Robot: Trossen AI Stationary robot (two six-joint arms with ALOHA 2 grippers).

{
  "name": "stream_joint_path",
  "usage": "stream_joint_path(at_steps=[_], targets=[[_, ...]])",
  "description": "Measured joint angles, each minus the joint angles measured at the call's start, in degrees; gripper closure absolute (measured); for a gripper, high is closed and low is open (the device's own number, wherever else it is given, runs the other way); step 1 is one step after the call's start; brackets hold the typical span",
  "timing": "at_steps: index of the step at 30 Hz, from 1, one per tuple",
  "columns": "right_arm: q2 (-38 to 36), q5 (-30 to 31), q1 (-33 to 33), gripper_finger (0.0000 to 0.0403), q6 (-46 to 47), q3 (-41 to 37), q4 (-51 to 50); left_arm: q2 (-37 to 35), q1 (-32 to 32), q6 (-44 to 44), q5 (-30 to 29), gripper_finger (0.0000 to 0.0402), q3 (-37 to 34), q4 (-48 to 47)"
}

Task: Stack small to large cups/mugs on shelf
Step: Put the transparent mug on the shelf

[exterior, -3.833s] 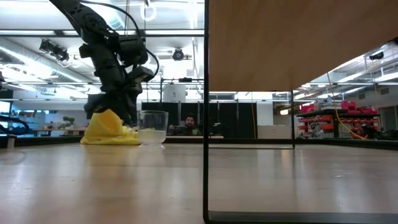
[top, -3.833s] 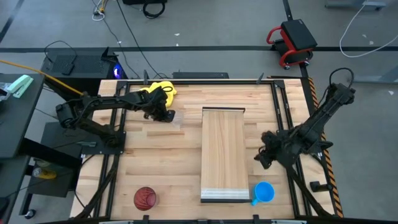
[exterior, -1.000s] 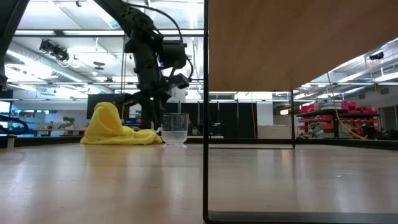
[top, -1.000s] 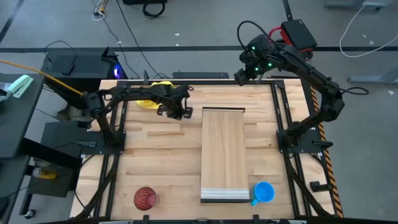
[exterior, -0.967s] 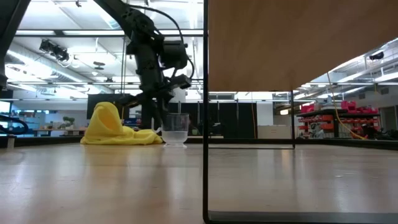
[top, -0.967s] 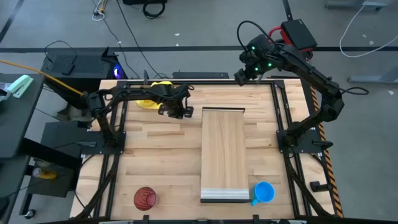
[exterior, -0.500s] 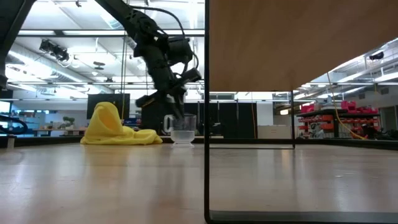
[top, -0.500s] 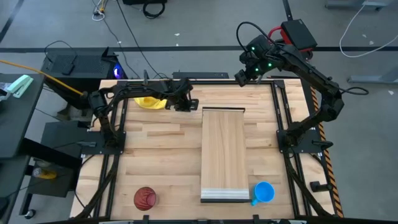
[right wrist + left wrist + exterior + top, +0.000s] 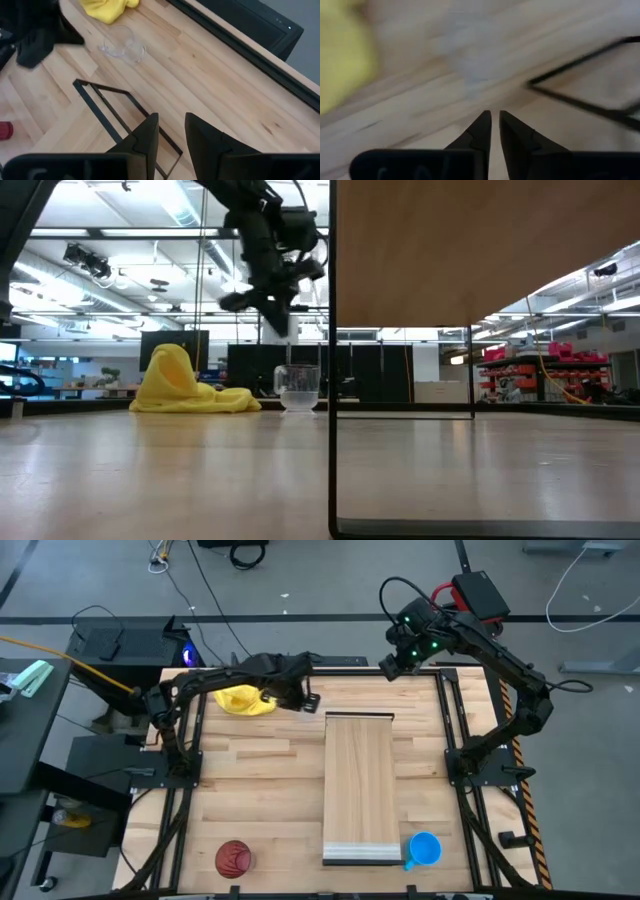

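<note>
The small clear cup (image 9: 298,388) (image 9: 122,42) stands upright on its base on the table, just off the far left corner of the shelf (image 9: 360,785). My left gripper (image 9: 284,328) (image 9: 492,117) hangs above the cup, pointing down, its fingers almost together with nothing between them. The blue mug (image 9: 425,848) sits on the table by the shelf's near right corner. The dark red cup (image 9: 233,858) stands near the table's near left corner. My right gripper (image 9: 395,665) (image 9: 171,125) is open, high over the far edge.
A crumpled yellow cloth (image 9: 243,700) (image 9: 185,388) lies at the far left, close beside the clear cup. The shelf is raised on a thin black frame (image 9: 115,117). Bare wood lies between the shelf and the red cup.
My left gripper has come off the clear cup and risen well above it, tipping a little. Before that, the cup slid a short way along the table toward the shelf, away from the yellow cloth. It still stands upright.
</note>
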Motion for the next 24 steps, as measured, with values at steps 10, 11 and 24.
stream_joint_path(at_steps=[10,11,24], targets=[[-0.1,0.0,0.0,0.03,-1.0,0.0,0.0,0.6,3.6,-2.3,-2.3,0.0375,-1.7,-3.4],[-0.1,0.0,0.0,0.03,-1.0,0.0,0.0,0.7,4.0,-2.4,-2.3,0.0376,-2.4,-3.0],[-0.1,0.0,0.0,0.03,-1.3,0.0,0.1,1.0,6.7,-6.3,0.7,0.0372,-8.8,9.0]])
